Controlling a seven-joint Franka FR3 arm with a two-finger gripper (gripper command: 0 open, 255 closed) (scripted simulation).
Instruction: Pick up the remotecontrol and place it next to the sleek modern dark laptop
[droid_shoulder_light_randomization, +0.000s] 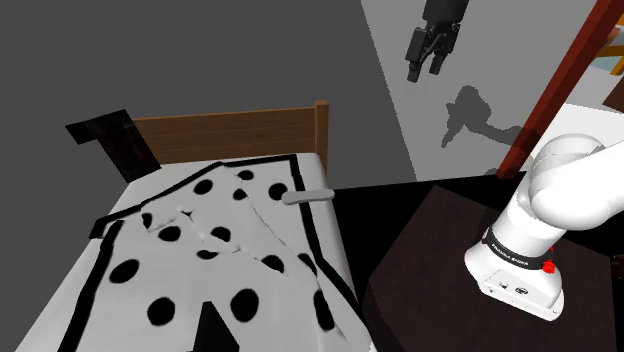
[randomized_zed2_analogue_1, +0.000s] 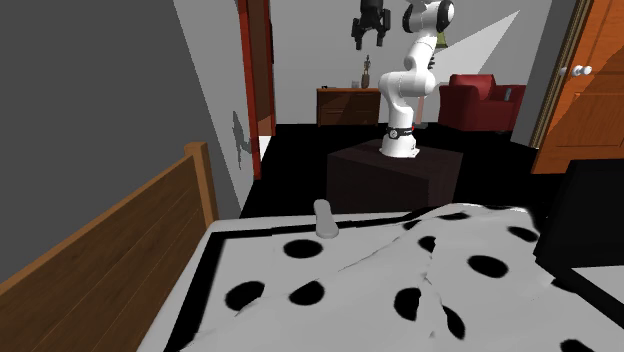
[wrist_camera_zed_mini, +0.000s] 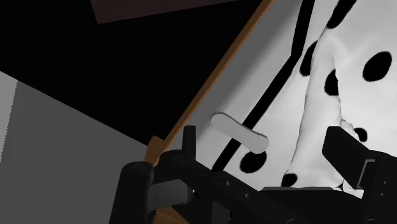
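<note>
Gripper (droid_shoulder_light_randomization: 426, 70) released, fingers (wrist_camera_zed_mini: 188, 143) apart, nothing between them. It hangs high over stand (droid_shoulder_light_randomization: 430, 240), well above bed (droid_shoulder_light_randomization: 270, 225).

My reading of step: approach, grasp not yet begun.

Next move calls for long descent toward bed's stand-side edge, wrist turned so jaws straddle narrow width.

Remote control (wrist_camera_zed_mini: 238, 132): pale grey bar, rounded ends, slightly waisted. Seems to lie flat across black stripe of spotted cover (wrist_camera_zed_mini: 331, 57), just beside wooden bed rail (wrist_camera_zed_mini: 208, 79); tilt hard to judge.
</note>
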